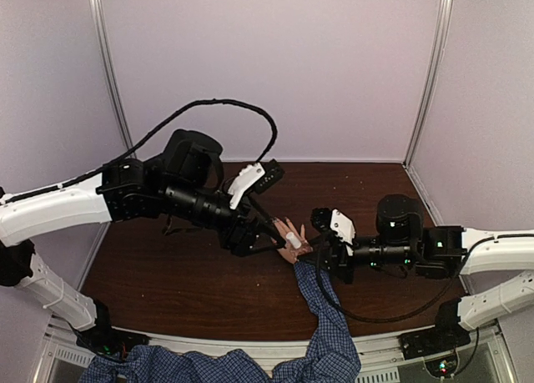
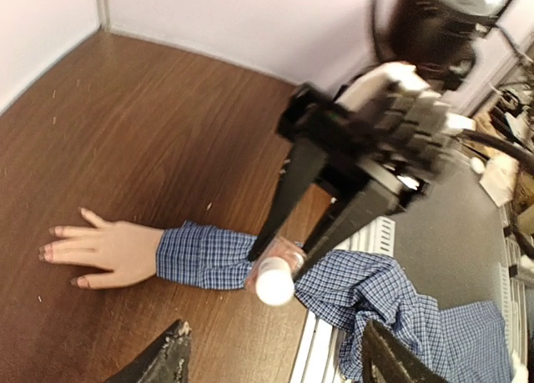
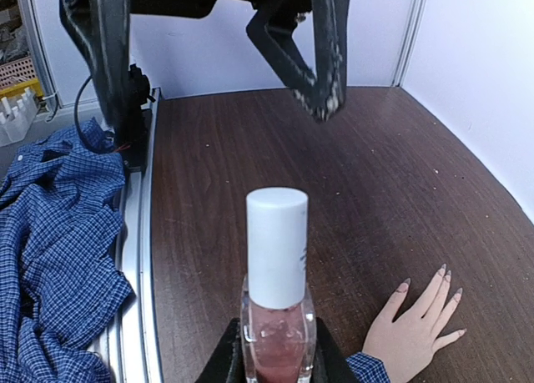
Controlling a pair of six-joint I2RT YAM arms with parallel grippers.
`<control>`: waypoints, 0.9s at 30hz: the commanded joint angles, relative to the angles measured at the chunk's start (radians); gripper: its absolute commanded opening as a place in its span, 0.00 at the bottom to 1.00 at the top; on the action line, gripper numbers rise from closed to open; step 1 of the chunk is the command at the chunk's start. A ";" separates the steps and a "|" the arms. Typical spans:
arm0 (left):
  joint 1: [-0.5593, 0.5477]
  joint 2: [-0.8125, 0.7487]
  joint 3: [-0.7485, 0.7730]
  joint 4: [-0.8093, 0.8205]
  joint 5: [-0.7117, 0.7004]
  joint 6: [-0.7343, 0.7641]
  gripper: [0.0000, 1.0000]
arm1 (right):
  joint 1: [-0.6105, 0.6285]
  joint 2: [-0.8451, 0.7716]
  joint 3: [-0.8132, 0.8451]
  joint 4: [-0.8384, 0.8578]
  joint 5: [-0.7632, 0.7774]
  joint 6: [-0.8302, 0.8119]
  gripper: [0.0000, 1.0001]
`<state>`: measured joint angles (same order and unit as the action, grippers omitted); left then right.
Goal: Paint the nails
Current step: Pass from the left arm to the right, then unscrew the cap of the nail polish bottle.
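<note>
The right tool point(image 3: 275, 355) clamps a glassy pink bottle point(image 3: 276, 258), base cut off; left tool point(image 2: 275, 337) gapes wide; nails point(image 3: 447, 275) small, pointed.

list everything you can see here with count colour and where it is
bottle: one, pinkish with white cap, upright in the right gripper
hand: one, light-skinned, flat on the table
nails: five, pinkish, on the fingertips
shirt: one, blue checked, sleeve on the arm, rest bunched past the table's near edge
table: one, dark brown wood
walls: three, pale, round the table
cables: two, black, looping over the table
left gripper: one, black, open, near the bottle
right gripper: one, black, shut on the bottle
</note>
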<state>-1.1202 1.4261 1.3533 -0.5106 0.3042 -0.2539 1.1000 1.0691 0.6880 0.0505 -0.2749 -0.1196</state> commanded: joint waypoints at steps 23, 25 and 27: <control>-0.106 -0.131 -0.166 0.182 0.250 0.594 0.59 | 0.024 0.083 0.202 -0.224 -0.624 0.047 0.00; -0.116 -0.128 -0.165 0.188 0.246 0.601 0.57 | 0.027 0.092 0.207 -0.226 -0.639 0.047 0.00; -0.124 -0.128 -0.164 0.195 0.235 0.607 0.55 | 0.030 0.103 0.213 -0.228 -0.655 0.050 0.00</control>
<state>-1.2278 1.2922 1.1652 -0.3820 0.5426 0.3073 1.1194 1.1622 0.8612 -0.1696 -0.8593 -0.0750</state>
